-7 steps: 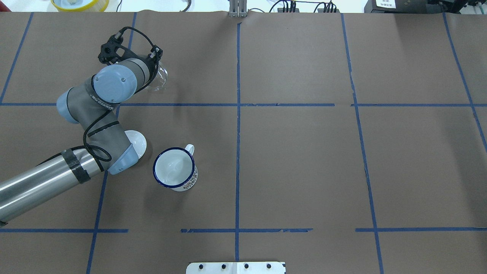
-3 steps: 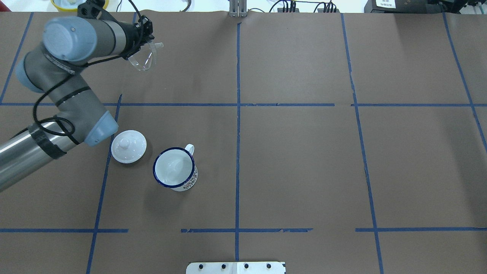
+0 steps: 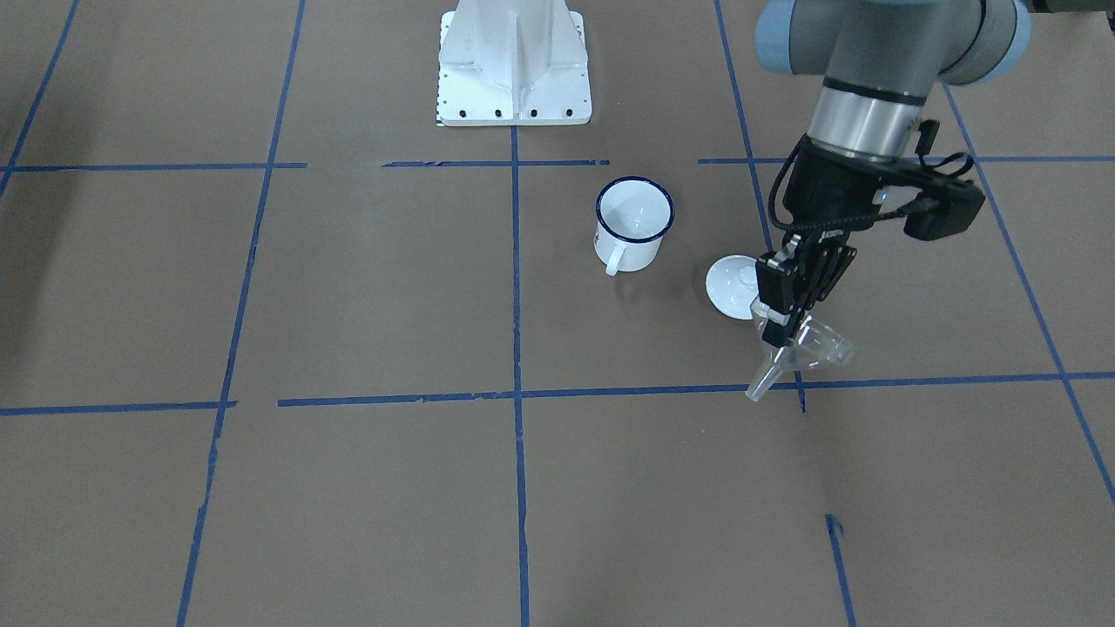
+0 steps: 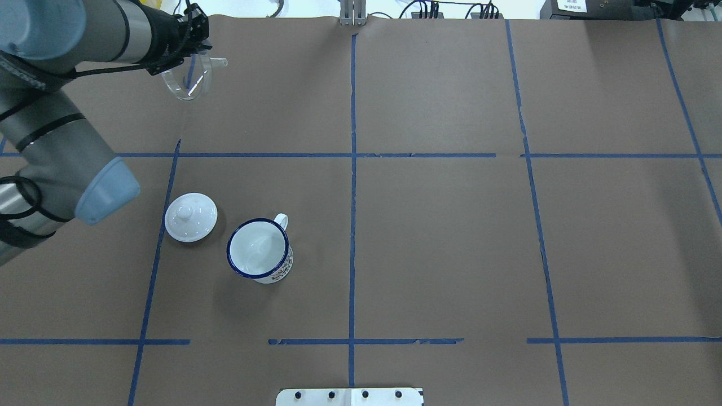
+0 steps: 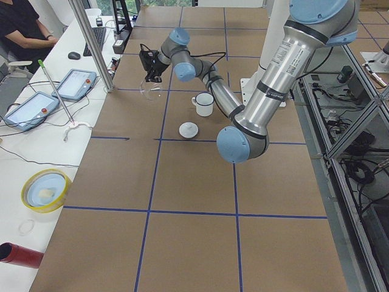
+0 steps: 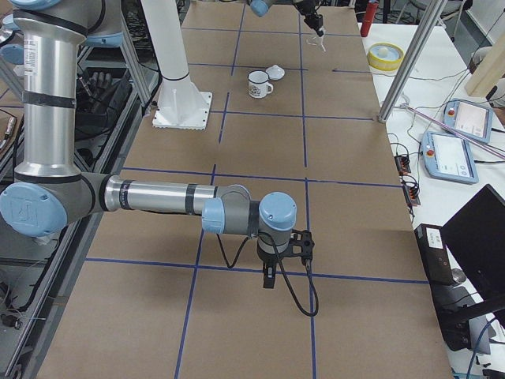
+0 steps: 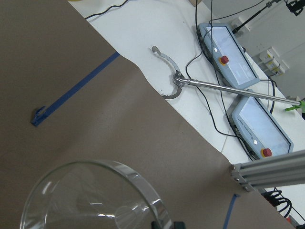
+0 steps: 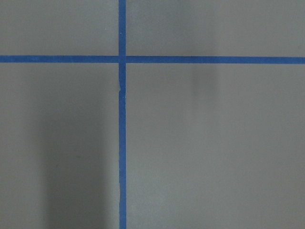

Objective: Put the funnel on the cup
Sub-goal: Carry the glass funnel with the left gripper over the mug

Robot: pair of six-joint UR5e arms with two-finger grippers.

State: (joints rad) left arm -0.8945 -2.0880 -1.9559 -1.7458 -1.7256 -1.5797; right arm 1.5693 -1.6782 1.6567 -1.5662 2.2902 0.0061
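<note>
The clear funnel (image 4: 186,84) hangs tilted in the air over the table's far left part, stem pointing sideways. My left gripper (image 4: 189,56) is shut on its rim; both also show in the front-facing view, gripper (image 3: 777,329) and funnel (image 3: 810,348). The left wrist view shows the funnel's bowl (image 7: 138,183) at the bottom edge. The white cup with a blue rim (image 4: 259,248) stands upright and empty on the table, well apart from the funnel, and shows in the front-facing view (image 3: 634,222). My right gripper (image 6: 268,278) points down over bare table; it is open.
A round white lid with a knob (image 4: 190,217) lies just left of the cup. The robot's white base plate (image 3: 514,61) sits at the near edge. A yellow bowl (image 5: 45,190), control pendants (image 7: 259,129) and a person are beyond the far edge.
My left arm has risen and swung toward the far left corner with the funnel in its grip. The lid it covered is now in full view. The cup has not moved.
</note>
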